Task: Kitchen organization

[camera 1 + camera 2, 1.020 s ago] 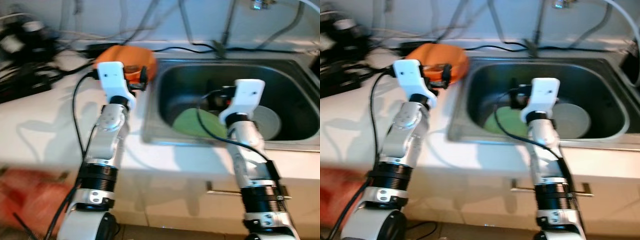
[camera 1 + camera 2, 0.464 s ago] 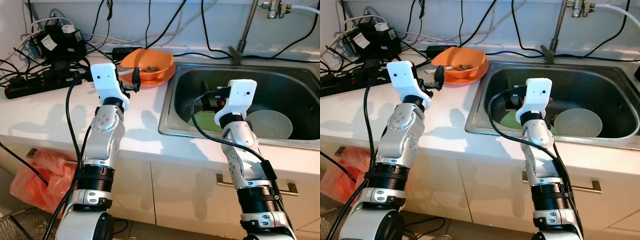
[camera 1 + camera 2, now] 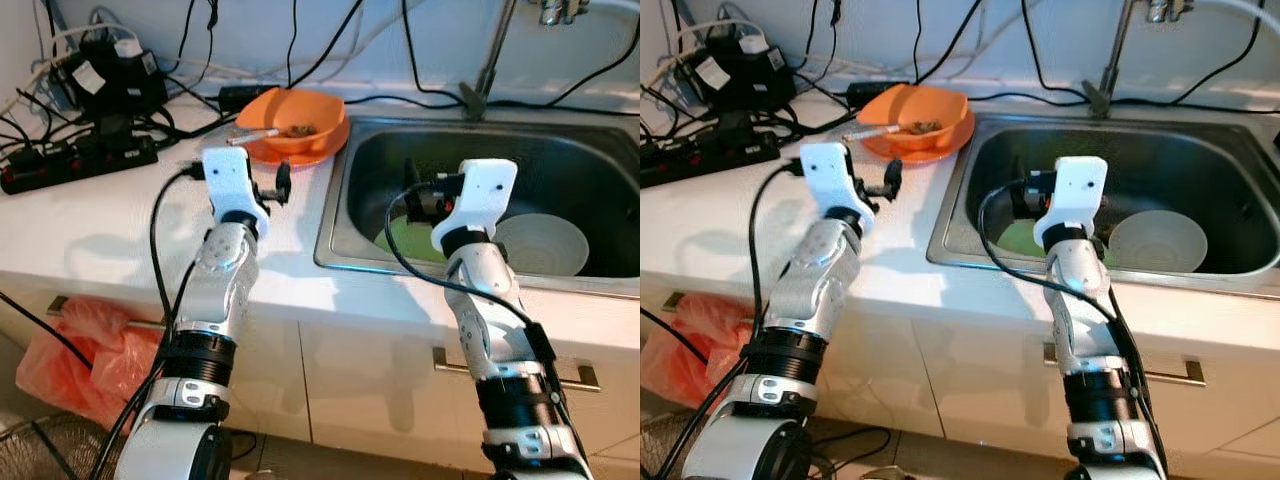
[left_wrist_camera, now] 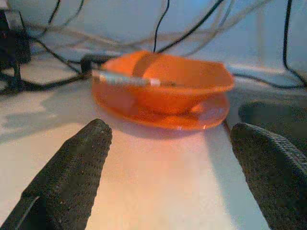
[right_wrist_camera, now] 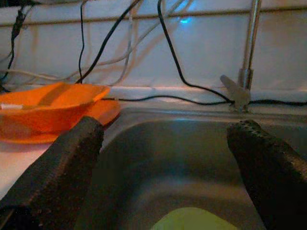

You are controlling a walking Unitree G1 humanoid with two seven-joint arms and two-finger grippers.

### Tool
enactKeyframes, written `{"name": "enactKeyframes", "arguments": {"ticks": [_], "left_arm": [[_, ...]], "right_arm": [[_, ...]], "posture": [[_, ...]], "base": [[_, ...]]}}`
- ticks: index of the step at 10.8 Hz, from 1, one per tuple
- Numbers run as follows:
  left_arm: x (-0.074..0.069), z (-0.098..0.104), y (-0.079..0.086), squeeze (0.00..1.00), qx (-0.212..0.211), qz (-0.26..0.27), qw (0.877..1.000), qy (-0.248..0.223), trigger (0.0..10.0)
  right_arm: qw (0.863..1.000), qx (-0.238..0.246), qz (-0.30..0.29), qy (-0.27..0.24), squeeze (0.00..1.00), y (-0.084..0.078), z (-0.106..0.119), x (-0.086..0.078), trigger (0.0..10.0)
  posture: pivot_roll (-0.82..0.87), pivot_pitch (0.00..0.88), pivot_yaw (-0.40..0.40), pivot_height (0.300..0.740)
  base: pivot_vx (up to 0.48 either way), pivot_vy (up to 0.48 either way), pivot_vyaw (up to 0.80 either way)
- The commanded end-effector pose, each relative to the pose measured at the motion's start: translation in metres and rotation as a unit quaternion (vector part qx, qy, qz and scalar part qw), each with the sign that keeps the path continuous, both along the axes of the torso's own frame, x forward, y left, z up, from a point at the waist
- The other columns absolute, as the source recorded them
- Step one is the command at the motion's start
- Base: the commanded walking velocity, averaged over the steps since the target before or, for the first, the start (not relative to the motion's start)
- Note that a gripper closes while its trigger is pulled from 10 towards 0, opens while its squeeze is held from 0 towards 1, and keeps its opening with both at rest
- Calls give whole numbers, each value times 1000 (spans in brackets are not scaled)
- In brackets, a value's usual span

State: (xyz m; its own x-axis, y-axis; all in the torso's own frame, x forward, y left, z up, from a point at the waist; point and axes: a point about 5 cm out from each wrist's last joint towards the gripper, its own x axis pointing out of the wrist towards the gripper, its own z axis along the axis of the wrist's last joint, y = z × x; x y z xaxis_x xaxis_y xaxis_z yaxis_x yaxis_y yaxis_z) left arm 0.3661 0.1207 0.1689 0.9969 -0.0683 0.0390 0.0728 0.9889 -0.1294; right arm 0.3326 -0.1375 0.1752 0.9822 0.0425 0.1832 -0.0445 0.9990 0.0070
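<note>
Orange plastic bowl sits on a matching orange plate at the back of the white worktop, just beside the left rim of the stainless steel sink. A thin stick-like utensil with a pale tip lies across the bowl's rim, and some brownish scraps rest inside it. The left gripper hovers over the worktop in front of the bowl, near it but apart from it; in the left wrist view its two black fingers stand spread wide with nothing between them, the bowl and plate framed beyond them.

The right gripper hangs over the sink basin, its black fingers likewise parted and empty in the right wrist view, pointing toward the back wall of the sink and the metal tap stem. Down in the basin lie a flat light-green plate, partly hidden by the right arm, and a white round bowl next to it on the right. Black power strips and tangled cables crowd the rear left of the worktop. Below the worktop, at the left, an orange-red plastic bag rests by the white cabinet front
</note>
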Motion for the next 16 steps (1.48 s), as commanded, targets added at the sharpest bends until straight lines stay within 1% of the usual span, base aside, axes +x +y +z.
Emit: {"name": "enactKeyframes", "arguments": {"ticks": [1, 3, 4, 5, 6, 7, 8, 10, 11, 12, 14, 16], "left_arm": [[5, 3, -1, 0, 5, -4, 1000, -2, 10000], [13, 5, 0, 0, 10, -8, 1000, 12, 10000], [19, 9, 0, 0, 17, -15, 999, 27, 10000], [23, 14, 2, 0, 19, -16, 999, 24, 10000], [25, 14, 2, 0, 22, -16, 999, 28, 10000], [30, 15, 0, 0, 30, -21, 999, 37, 10000], [34, 18, -2, 0, 36, -25, 998, 38, 10000], [38, 20, -2, 0, 38, -24, 998, 43, 10000], [40, 21, -1, 0, 35, -23, 998, 40, 10000], [41, 22, 0, 0, 35, -19, 998, 38, 10000], [45, 23, 7, 0, 49, -12, 998, 42, 10000], [47, 28, 11, 0, 70, -13, 997, 38, 10000]], "right_arm": [[1000, -2, 4, -1, 0, 3, 2, -4, 10000], [1000, -3, 5, 6, 0, 2, -2, -13, 10000], [1000, -3, 7, 11, 0, 0, -4, -17, 10000], [1000, -6, 21, 16, 0, 1, -6, -26, 10000], [999, -9, 32, 21, 0, 1, -7, -31, 10000], [995, -6, 91, 35, 0, 8, -8, -44, 10000], [991, -25, 127, 39, 0, 10, -6, -55, 10000], [989, -41, 134, 51, 0, 2, -5, -67, 10000], [986, -49, 147, 60, 0, 1, -4, -76, 10000], [984, -54, 154, 66, 0, 1, -3, -80, 10000], [977, -71, 181, 90, 0, -4, -3, -101, 10000], [969, -74, 210, 109, 0, -5, -1, -118, 10000]], "posture": [[56, 36, 70, 740], [41, 65, 86, 740], [34, 81, 94, 740], [21, 99, 106, 740], [12, 110, 109, 740], [0, 120, 115, 740], [-17, 127, 118, 740], [-44, 135, 116, 740], [-57, 139, 115, 740], [-64, 141, 115, 740], [-94, 157, 119, 740], [-103, 168, 124, 740]], "base": [[0, 0, 0], [0, 0, 0], [0, 0, 0], [0, 0, 0], [0, 0, 0], [0, 0, 0], [0, 0, 0], [0, 0, 0], [0, 0, 0], [0, 0, 0], [0, 0, 0], [0, 0, 0]]}}
